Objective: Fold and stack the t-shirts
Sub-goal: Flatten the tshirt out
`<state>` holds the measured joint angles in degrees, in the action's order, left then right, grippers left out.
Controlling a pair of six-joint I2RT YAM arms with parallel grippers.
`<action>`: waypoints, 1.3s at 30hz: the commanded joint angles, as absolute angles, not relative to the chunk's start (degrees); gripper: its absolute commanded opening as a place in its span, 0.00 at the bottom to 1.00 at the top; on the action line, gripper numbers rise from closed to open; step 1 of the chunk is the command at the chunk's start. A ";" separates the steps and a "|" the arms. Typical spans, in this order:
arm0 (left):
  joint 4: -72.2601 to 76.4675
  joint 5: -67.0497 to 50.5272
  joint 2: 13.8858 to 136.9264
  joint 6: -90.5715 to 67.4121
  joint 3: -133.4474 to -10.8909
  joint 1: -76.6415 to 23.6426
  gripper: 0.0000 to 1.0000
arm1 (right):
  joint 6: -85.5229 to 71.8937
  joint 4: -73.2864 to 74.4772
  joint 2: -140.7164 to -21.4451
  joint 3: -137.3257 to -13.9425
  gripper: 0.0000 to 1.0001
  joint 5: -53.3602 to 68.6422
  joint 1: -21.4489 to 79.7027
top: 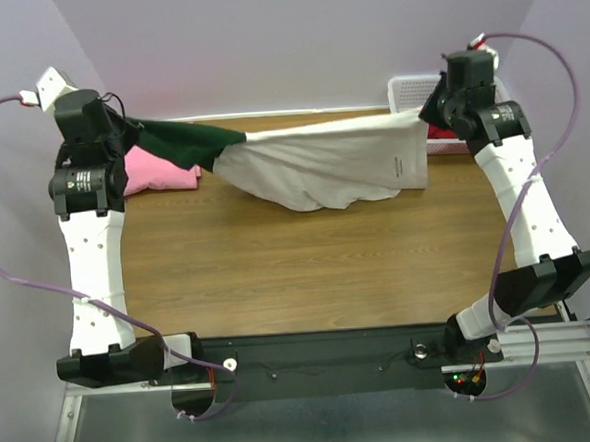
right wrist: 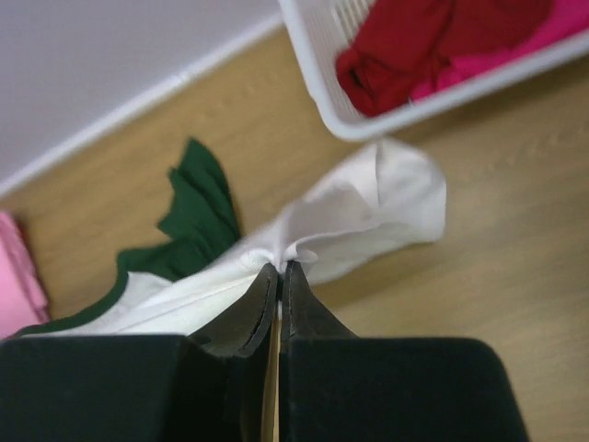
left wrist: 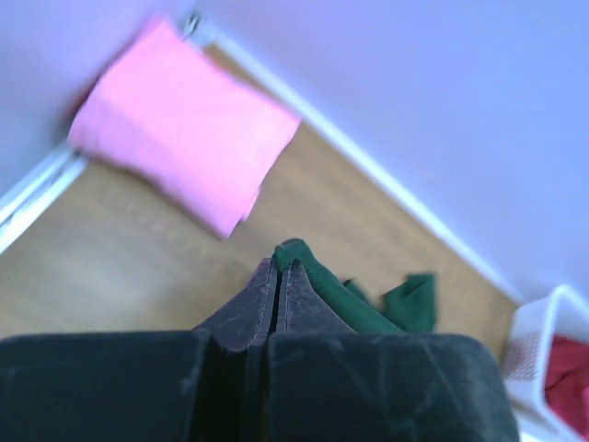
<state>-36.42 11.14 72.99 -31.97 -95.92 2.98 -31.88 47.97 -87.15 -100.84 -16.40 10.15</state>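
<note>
item: white t-shirt with dark green sleeves (top: 322, 169), hung between both arms, long axis running left to right along the far side of the table (top: 309, 280); its middle sags onto the wood.
left gripper (left wrist: 278, 267): jaws together, clamped on a green sleeve edge.
right gripper (right wrist: 279, 269): jaws together, clamped on white cloth at the opposite end.
neighbours: folded pink t-shirt (top: 162, 174) just beside the left end; white lattice basket (top: 407, 86) behind the right end, holding dark red cloth (right wrist: 414, 46) and magenta cloth (right wrist: 515, 55).
room: bare wood toward the bases, judged the better side for laying flat.
</note>
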 commanded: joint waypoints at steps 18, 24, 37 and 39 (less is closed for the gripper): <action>-14.07 5.71 64.17 -29.10 -121.73 3.43 0.00 | -15.74 36.66 -79.29 -126.22 0.01 -22.42 9.40; -11.60 3.78 61.79 -29.26 -123.14 3.43 0.00 | -16.08 33.05 -74.53 -123.49 0.01 -18.81 9.49; -10.38 -3.51 79.62 -30.67 -127.16 3.51 0.00 | -18.72 31.20 -91.74 -128.57 0.01 -7.48 9.49; -10.81 -4.48 83.83 -32.25 -130.06 3.43 0.00 | -18.81 31.11 -94.47 -133.14 0.01 -5.72 9.49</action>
